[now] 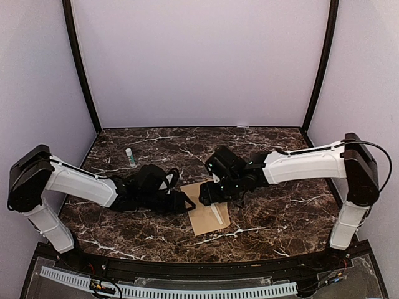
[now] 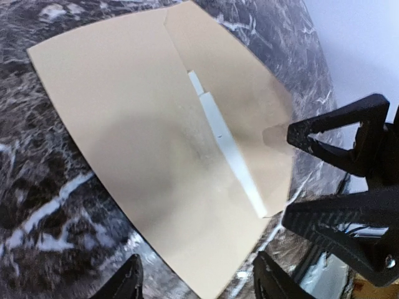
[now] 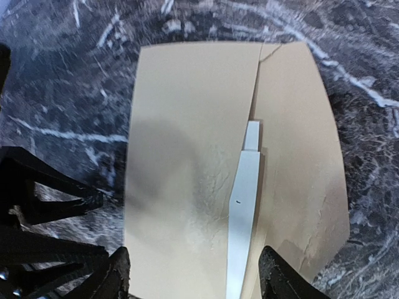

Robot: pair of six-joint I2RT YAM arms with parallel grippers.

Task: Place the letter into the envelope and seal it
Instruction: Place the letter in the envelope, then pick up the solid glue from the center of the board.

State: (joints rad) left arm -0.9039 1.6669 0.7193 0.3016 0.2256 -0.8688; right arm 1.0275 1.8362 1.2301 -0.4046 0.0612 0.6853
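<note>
Kraft-brown paper envelope (image 1: 206, 221) flat on dark marble table (image 1: 280, 212), I see left gripper (image 2: 199, 280) and right gripper (image 3: 198, 274) above it, both spread wide, pinching nothing

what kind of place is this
Probably a robot test booth, not a home: plain pale walls enclose a marble-patterned table, with a left arm and right arm mounted at its near edge.

No lettering, brand or number is legible: the envelope (image 3: 187, 124) is blank, and the tube (image 1: 130, 156) left of the envelope is too small to read.
</note>
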